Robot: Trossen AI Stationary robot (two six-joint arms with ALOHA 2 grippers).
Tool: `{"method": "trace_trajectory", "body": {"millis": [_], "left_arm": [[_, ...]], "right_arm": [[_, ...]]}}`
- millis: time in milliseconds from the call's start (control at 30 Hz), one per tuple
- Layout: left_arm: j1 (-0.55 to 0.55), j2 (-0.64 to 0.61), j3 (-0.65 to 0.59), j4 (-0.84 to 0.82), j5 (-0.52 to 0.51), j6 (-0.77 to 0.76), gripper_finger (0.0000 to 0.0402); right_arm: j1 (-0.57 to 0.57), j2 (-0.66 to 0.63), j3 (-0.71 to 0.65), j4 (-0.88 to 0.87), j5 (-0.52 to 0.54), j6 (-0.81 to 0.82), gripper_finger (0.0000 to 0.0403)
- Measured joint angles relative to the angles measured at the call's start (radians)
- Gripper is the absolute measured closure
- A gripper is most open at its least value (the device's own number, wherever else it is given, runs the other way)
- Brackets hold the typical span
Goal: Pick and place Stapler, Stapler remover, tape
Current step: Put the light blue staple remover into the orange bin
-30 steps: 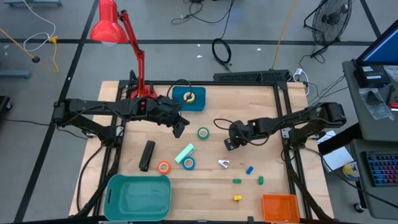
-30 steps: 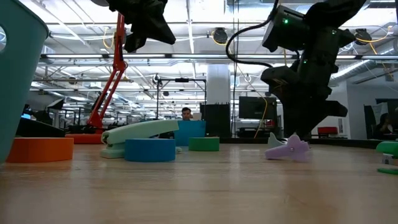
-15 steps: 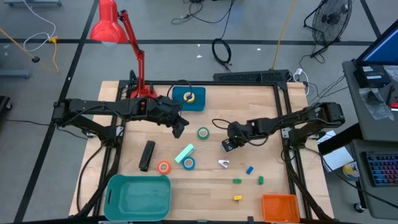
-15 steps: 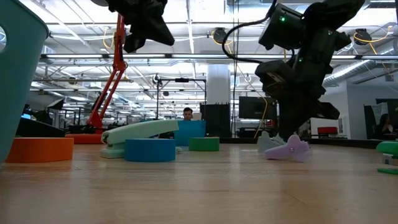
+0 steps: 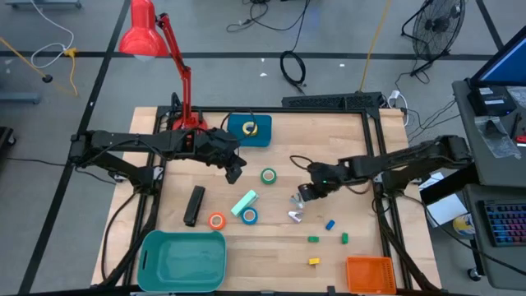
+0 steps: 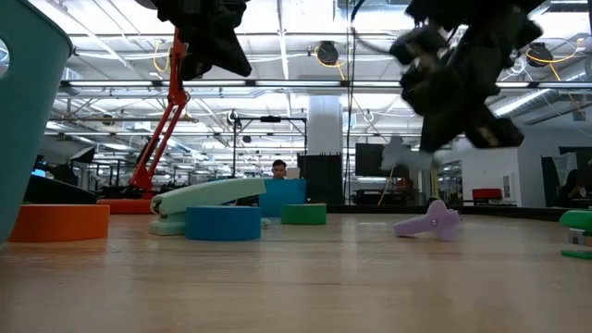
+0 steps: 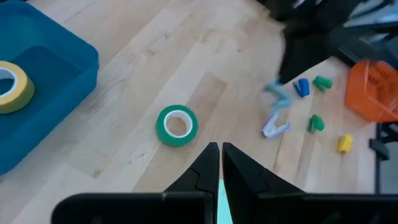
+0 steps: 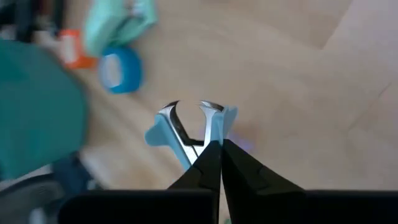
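My right gripper [image 5: 303, 196] is shut on a pale blue staple remover [image 8: 186, 132], held in the air [image 6: 400, 154] above a second, lavender staple remover [image 5: 296, 216] that lies on the table. The black stapler [image 5: 194, 205] lies flat near the table's left side. Tape rolls lie flat: green [image 5: 269, 176], blue [image 5: 249, 215], orange [image 5: 216, 220], and yellow [image 5: 251, 128] inside a blue tray. My left gripper [image 5: 235, 171] hangs shut [image 7: 219, 154] above the table, left of the green roll [image 7: 176, 124]. My right gripper pinches the pale blue staple remover by its rear end [image 8: 194, 148] between the two fingers. The metal claws [image 8: 171, 115] point away from the fingers. In the low view the remover is lifted clear of the table.
A mint-green stapler [image 5: 244, 202] lies beside the blue roll. A teal bin [image 5: 182, 259] stands at the near left edge, an orange tray [image 5: 370, 274] at the near right corner. Small coloured mini staplers are scattered near right. A red lamp [image 5: 186, 115] stands at the far left.
My right gripper has risen from the table top and moved slightly toward the near edge, lifting the pale blue staple remover clear of the wood. The lavender remover has stayed where it lay.
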Motion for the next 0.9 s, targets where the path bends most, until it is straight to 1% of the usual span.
{"method": "trace_trajectory", "body": {"millis": [100,200,267,367,433,533,667,733,833,900], "left_arm": [[0.006,0.000,0.000,-0.027,0.011,0.036,0.0380],[0.019,0.000,0.000,-0.061,0.073,0.059,0.0380],[0.028,0.000,0.000,-0.084,0.119,0.073,0.0380],[0.026,0.000,0.000,-0.134,0.128,0.132,0.0380],[0.021,0.000,0.000,-0.161,0.122,0.156,0.0380],[0.014,0.000,0.000,-0.184,0.116,0.156,0.0380],[0.004,0.000,0.000,-0.200,0.113,0.167,0.0380],[0.004,0.000,0.000,-0.207,0.110,0.169,0.0380],[0.004,0.000,0.000,-0.205,0.106,0.153,0.0380],[0.004,0.000,0.000,-0.202,0.106,0.154,0.0380]], "right_arm": [[0.070,-0.082,0.000,-0.001,0.000,0.088,0.0402],[0.183,-0.150,0.001,-0.015,0.006,0.248,0.0402],[0.281,-0.179,0.002,-0.034,0.042,0.366,0.0402],[0.415,-0.192,0.023,-0.156,0.064,0.506,0.0402],[0.487,-0.191,0.057,-0.271,0.048,0.580,0.0402],[0.583,-0.184,0.139,-0.403,0.051,0.617,0.0403],[0.691,-0.149,0.271,-0.590,0.047,0.593,0.0403],[0.743,-0.122,0.331,-0.621,0.034,0.565,0.0403],[0.819,-0.068,0.379,-0.614,0.019,0.529,0.0403],[0.857,-0.022,0.389,-0.597,-0.031,0.534,0.0403]]}}
